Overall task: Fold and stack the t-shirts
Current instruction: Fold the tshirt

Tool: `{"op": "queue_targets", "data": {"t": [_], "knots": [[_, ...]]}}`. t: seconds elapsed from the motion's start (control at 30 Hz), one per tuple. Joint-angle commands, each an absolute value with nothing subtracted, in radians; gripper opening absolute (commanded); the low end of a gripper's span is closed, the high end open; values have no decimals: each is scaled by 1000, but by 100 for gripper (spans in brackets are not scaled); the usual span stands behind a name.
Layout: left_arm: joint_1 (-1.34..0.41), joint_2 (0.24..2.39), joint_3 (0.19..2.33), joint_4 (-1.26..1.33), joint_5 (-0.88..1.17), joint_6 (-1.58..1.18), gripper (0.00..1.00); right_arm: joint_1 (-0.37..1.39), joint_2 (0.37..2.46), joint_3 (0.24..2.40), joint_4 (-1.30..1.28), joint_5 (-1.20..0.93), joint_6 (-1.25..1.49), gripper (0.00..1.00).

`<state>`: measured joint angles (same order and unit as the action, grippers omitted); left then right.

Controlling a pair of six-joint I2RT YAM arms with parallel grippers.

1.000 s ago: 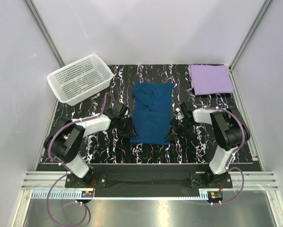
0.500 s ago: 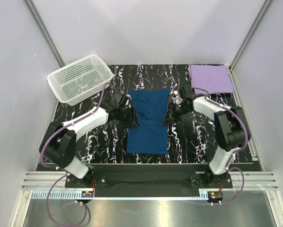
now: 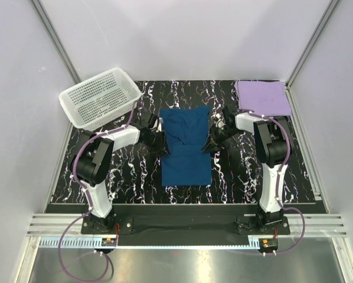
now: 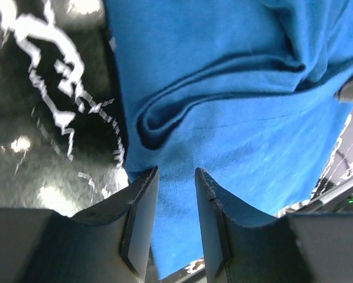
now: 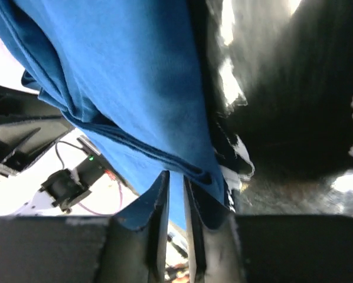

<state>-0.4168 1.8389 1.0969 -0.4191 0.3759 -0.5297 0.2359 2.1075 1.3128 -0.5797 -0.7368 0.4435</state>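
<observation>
The dark blue t-shirt (image 3: 186, 147) lies flat in the middle of the table, with a crease across it level with both grippers. My left gripper (image 3: 162, 143) is at its left edge. In the left wrist view its jaws stand apart over smooth blue cloth (image 4: 235, 135). My right gripper (image 3: 211, 144) is at the shirt's right edge. In the right wrist view its jaws are nearly closed, with the layered blue hem (image 5: 164, 118) at the fingertips. The lavender t-shirt (image 3: 262, 98) lies folded at the far right corner, away from both grippers.
A white perforated basket (image 3: 100, 97) stands at the far left corner. The black marbled tabletop (image 3: 241, 177) shows around the blue shirt. Grey walls close in the left, right and back sides.
Both grippers moved away from me, from the shirt's near corners to its middle. The shirt has settled flat and reaches further toward me. Both forearms have swung inward.
</observation>
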Motion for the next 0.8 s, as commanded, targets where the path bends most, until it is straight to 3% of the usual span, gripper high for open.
{"op": "queue_targets", "data": {"t": [0.0, 0.1, 0.13, 0.23, 0.37, 0.57, 0.77], "knots": [[-399, 1914, 1078, -397, 290, -428, 40, 229, 2151, 1408, -670, -565, 322, 24], [-394, 1818, 1026, -385, 331, -442, 46, 229, 2065, 1404, -709, -520, 324, 33], [-396, 1784, 1006, -379, 339, -449, 50, 229, 1992, 1384, -727, -502, 322, 41], [-399, 1625, 947, -428, 322, -488, 57, 229, 1847, 1312, -777, -474, 330, 52], [-403, 1419, 896, -517, 262, -534, 65, 230, 1685, 1143, -785, -498, 365, 61], [-417, 1195, 703, -552, 273, -647, 70, 233, 1523, 835, -660, -600, 431, 63], [-489, 1069, 437, -373, 316, -908, 67, 262, 1479, 661, -459, -663, 581, 59]]}}
